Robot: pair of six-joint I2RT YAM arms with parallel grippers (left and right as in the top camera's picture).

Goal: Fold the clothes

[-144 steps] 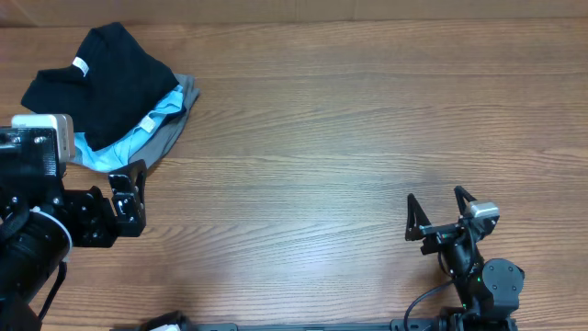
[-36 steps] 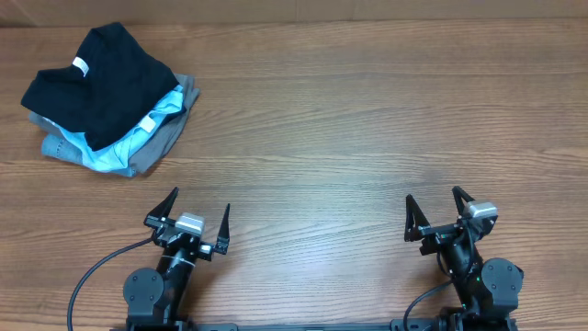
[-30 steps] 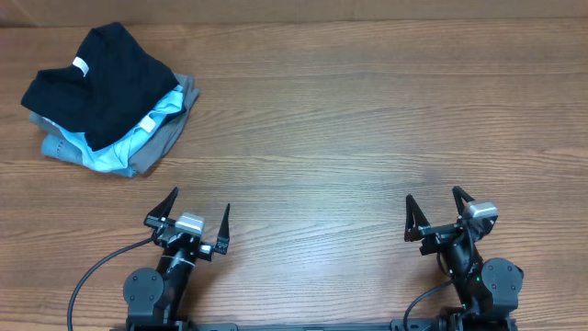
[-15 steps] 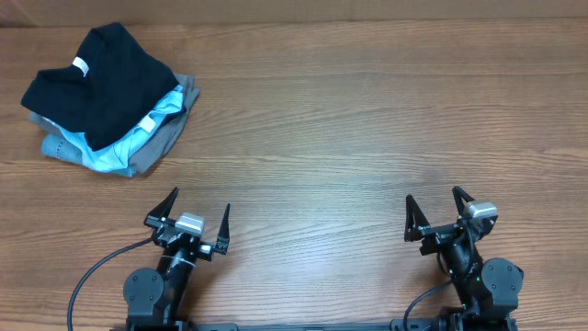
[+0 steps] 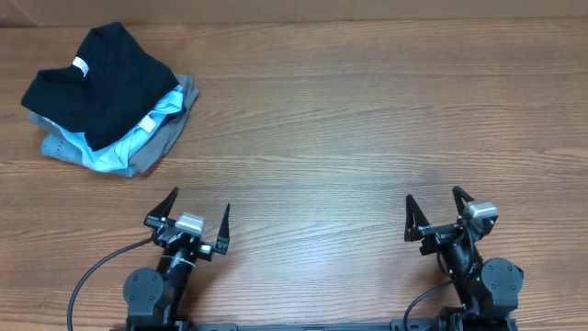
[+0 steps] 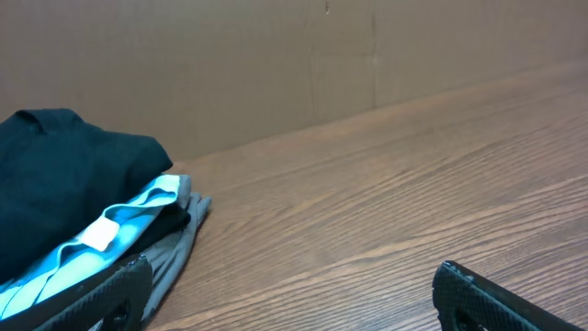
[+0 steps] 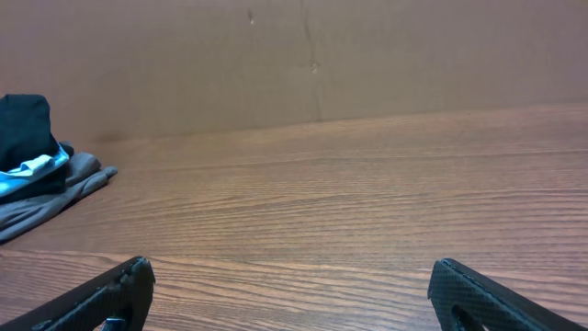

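Observation:
A pile of clothes lies at the table's far left: a black garment on top, a light blue one under it, a grey one at the bottom. The pile also shows in the left wrist view and far left in the right wrist view. My left gripper is open and empty near the front edge, well in front of the pile. My right gripper is open and empty at the front right.
The wooden table stretches between the pile and the grippers. A brown cardboard wall stands along the table's far edge.
The left arm, earlier close to the camera at the left, has settled at its rest pose near the front edge. Over the last second nothing has moved.

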